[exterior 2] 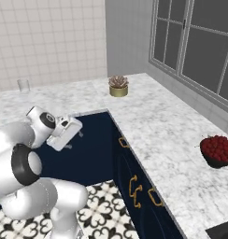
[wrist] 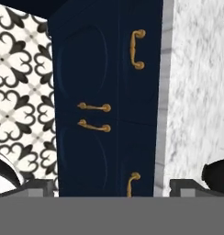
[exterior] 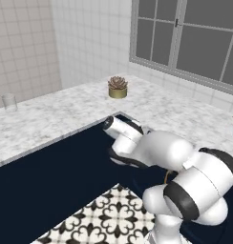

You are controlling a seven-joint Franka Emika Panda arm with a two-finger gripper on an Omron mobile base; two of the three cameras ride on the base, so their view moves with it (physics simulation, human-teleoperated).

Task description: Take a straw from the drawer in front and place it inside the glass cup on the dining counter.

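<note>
Patterned black-and-white floor tile (exterior 2: 106, 205) nearest the base, beside navy-blue cabinet fronts (wrist: 109, 92) with curved brass handles (wrist: 137, 48). Gripper (wrist: 109, 186) low in front of those fronts, fingers spread wide, nothing between them. Closed drawer (exterior 2: 127, 144) under the marble edge — straw hidden. Speckled white-grey dining counter (exterior: 66, 116) beyond, running into the corner. Tan pot with pinkish succulent (exterior: 118, 87) near the corner; bowl of red fruit (exterior 2: 217, 150) to the right. Glass cup (exterior: 9, 102) upright at the far left — by the tiled wall (exterior: 27, 43). Grey-framed window (exterior: 195, 33) behind.
</note>
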